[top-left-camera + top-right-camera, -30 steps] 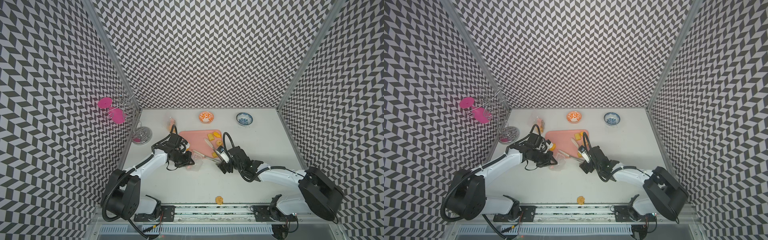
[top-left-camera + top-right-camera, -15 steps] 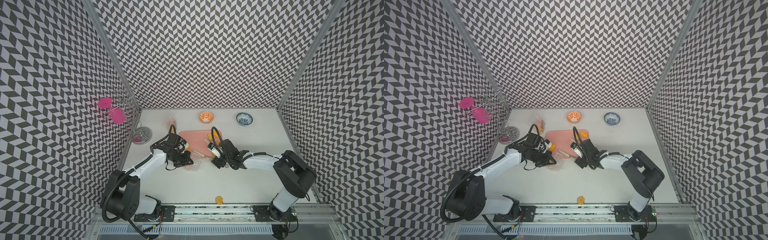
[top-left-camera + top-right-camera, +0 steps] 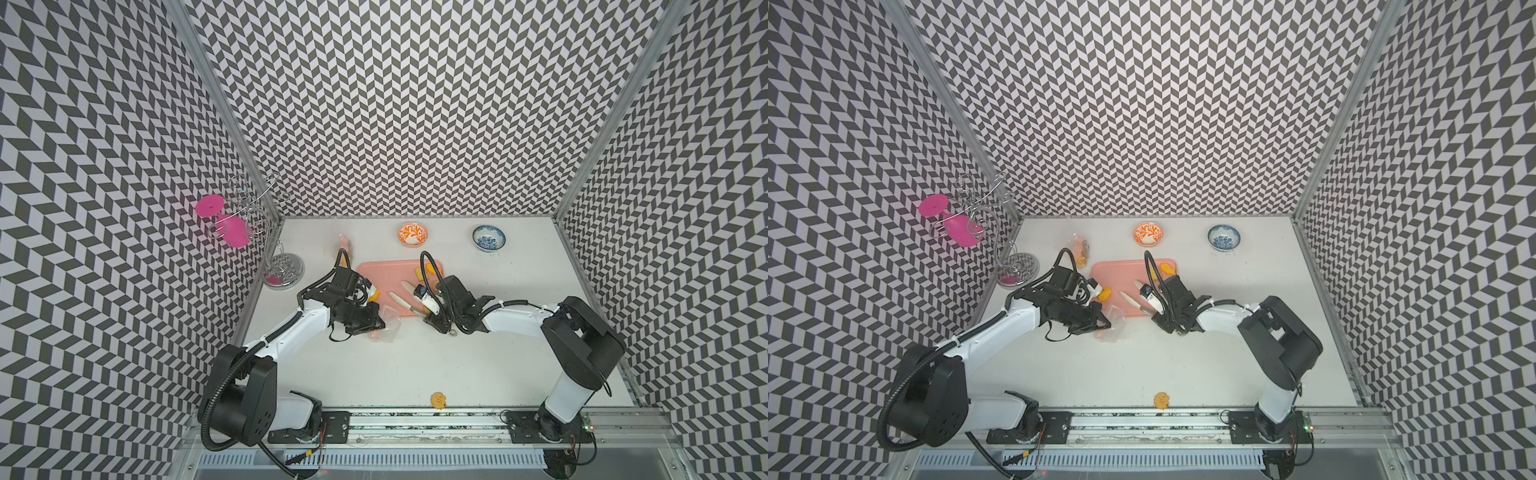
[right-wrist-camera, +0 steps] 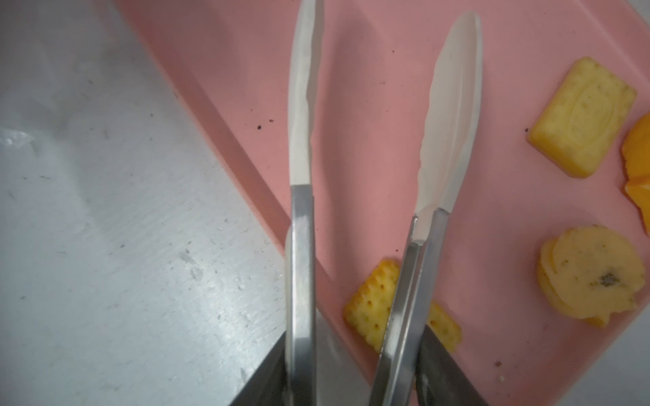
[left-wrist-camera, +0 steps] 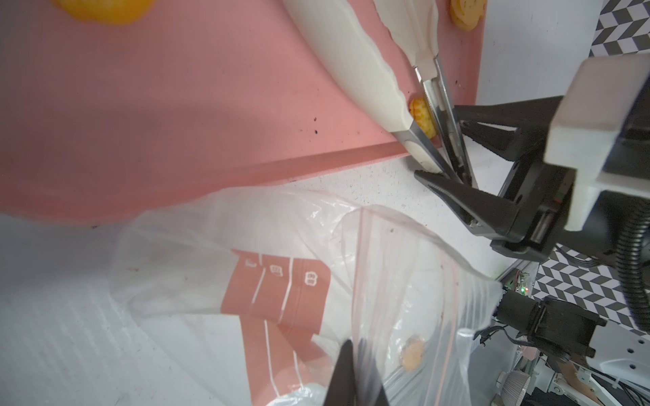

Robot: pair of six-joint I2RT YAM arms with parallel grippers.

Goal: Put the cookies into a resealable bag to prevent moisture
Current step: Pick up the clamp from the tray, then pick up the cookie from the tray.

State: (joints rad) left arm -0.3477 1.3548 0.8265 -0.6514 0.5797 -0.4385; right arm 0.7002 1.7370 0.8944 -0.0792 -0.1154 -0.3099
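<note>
A clear resealable bag (image 3: 388, 324) (image 3: 1115, 324) (image 5: 281, 246) lies in front of the pink cutting board (image 3: 382, 274) (image 4: 387, 70). My left gripper (image 3: 376, 322) (image 5: 355, 348) is shut on the bag's mouth edge, and one pale cookie (image 5: 413, 353) shows inside. White-tipped tongs (image 3: 409, 297) (image 4: 300, 211) lie on the board. My right gripper (image 3: 430, 321) (image 4: 353, 351) is shut on their metal arms, one finger outside each arm. Cookies on the board are a rectangular one (image 4: 584, 116), a round one (image 4: 591, 274) and a square cracker (image 4: 373, 302) under a tong arm. One cookie (image 3: 438, 400) lies at the table's front edge.
An orange bowl (image 3: 412, 234) and a blue bowl (image 3: 489, 238) stand at the back. A wire rack (image 3: 284, 270) with pink glasses fills the back left corner. A second bag of cookies (image 3: 345, 249) lies behind the board. An orange cookie (image 3: 374, 294) sits beside my left wrist.
My right gripper has moved left to the tongs' handle end and its jaws have narrowed onto the metal arms. The left arm and the bag have stayed put.
</note>
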